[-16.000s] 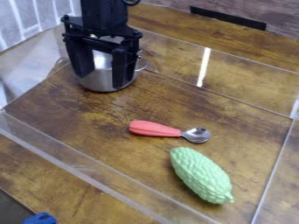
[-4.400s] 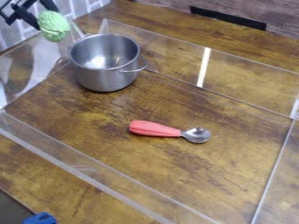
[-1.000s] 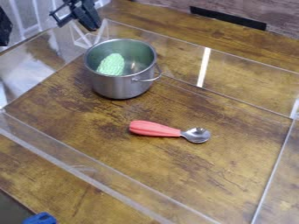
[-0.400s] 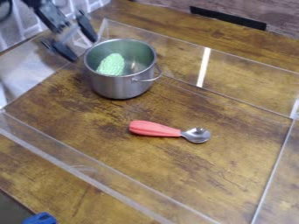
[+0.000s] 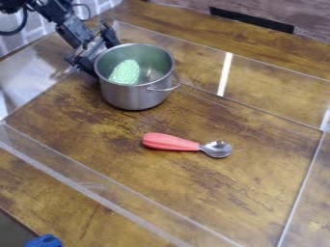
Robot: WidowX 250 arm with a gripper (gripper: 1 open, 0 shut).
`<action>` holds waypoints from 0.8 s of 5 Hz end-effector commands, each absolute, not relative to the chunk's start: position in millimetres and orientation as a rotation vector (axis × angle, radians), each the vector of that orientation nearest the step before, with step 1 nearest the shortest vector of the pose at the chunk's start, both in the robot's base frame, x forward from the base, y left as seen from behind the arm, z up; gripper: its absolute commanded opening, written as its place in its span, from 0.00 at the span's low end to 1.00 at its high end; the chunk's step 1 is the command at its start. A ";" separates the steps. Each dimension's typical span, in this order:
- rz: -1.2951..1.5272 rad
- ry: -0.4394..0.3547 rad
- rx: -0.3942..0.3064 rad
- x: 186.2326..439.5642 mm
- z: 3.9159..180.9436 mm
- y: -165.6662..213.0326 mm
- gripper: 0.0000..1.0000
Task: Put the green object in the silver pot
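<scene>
Green vegetable [image 5: 125,72] sits inside pot [image 5: 137,94]. Gripper [image 5: 96,53], at the pot's ten o'clock, appears empty; jaw spread unclear. Retract toward ten o'clock, avoiding the rim.

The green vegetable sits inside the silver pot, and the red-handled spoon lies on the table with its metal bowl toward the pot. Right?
Not quite: the camera view shows the spoon's red handle nearer the silver pot.

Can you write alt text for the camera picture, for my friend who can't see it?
A green toy vegetable sits inside a silver pot. A black robot gripper is at the pot's left side in the picture, and a red-handled spoon lies on the wooden table.
</scene>
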State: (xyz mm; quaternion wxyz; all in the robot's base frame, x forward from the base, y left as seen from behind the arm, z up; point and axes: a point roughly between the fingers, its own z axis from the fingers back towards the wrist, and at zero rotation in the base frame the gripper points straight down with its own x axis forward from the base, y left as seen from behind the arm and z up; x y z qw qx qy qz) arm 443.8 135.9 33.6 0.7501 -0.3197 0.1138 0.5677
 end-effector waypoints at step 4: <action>1.167 0.199 -0.733 448.7 61.7 137.0 0.00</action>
